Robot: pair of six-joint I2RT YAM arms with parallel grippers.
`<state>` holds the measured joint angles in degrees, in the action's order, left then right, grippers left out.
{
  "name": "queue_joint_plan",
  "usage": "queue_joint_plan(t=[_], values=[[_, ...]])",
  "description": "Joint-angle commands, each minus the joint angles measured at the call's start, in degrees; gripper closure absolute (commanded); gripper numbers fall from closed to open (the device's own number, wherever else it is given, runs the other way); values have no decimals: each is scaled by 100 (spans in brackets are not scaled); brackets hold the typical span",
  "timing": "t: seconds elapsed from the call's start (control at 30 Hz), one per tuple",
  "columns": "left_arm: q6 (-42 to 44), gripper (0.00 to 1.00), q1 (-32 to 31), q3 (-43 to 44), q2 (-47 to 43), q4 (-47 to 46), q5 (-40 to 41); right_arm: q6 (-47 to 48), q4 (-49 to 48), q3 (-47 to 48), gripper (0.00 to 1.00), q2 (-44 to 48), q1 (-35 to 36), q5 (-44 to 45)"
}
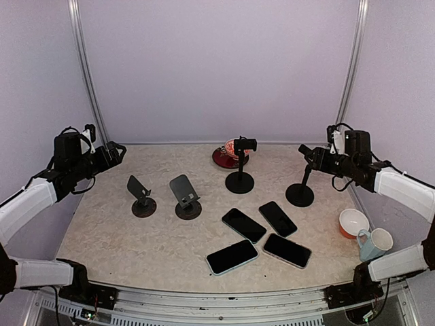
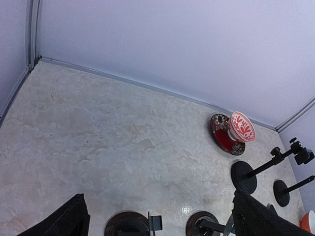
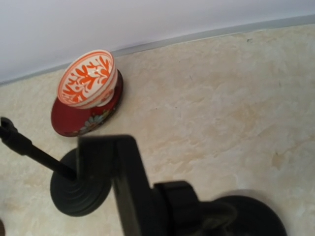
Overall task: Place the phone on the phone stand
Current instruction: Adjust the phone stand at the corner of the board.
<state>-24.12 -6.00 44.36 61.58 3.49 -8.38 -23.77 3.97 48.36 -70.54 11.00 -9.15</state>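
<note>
The left gripper (image 1: 114,151) is positioned above the left rear of the table (image 1: 102,234). Its fingers (image 2: 61,221) are spread wide, and nothing is gripped between them.

Two low stands are located left of centre, side by side, each on a round dark base: a black folding stand (image 1: 141,197) and a grey stand (image 1: 184,195) with a tilted back plate.

Four phones are laid flat at centre front, dark screens up, close together and none on a stand. The rear left phone (image 1: 243,225) and rear right phone (image 1: 277,218) are black throughout. The front left phone (image 1: 232,257) and front right phone (image 1: 287,250) are edged in a pale colour.

Behind them, a centre pole stand (image 1: 240,170) with a clamp head is set just in front of a red saucer (image 1: 219,160) carrying a patterned bowl (image 3: 87,78).

A right pole stand (image 1: 300,192) is located further right. The right gripper (image 1: 306,152) is positioned at its top. It is partly open and closing; whether it is touching the stand cannot be told.

An orange bowl (image 1: 353,223) and a pale mug (image 1: 376,243) are placed at the right edge.
</note>
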Motion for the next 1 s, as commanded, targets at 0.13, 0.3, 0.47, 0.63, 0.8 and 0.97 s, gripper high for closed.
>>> queue_joint_plan(t=[0.13, 0.3, 0.47, 0.63, 0.8, 0.97], values=[[-28, 1, 57, 82, 56, 1, -56, 0, -435, -90, 50, 38, -167, -147], [-27, 1, 56, 73, 61, 3, -46, 116, -499, -96, 58, 15, -258, -299], [-25, 1, 64, 81, 68, 3, -53, 254, -518, -64, 75, 5, -392, -478], [-23, 1, 64, 77, 79, 3, -47, 391, -587, -7, 78, -67, -477, -867], [-31, 1, 66, 82, 93, -6, -72, 824, -693, 308, 78, -371, -485, -1817], [-33, 1, 66, 82, 103, 12, -72, 1208, -672, 851, 79, -828, -502, -2655]])
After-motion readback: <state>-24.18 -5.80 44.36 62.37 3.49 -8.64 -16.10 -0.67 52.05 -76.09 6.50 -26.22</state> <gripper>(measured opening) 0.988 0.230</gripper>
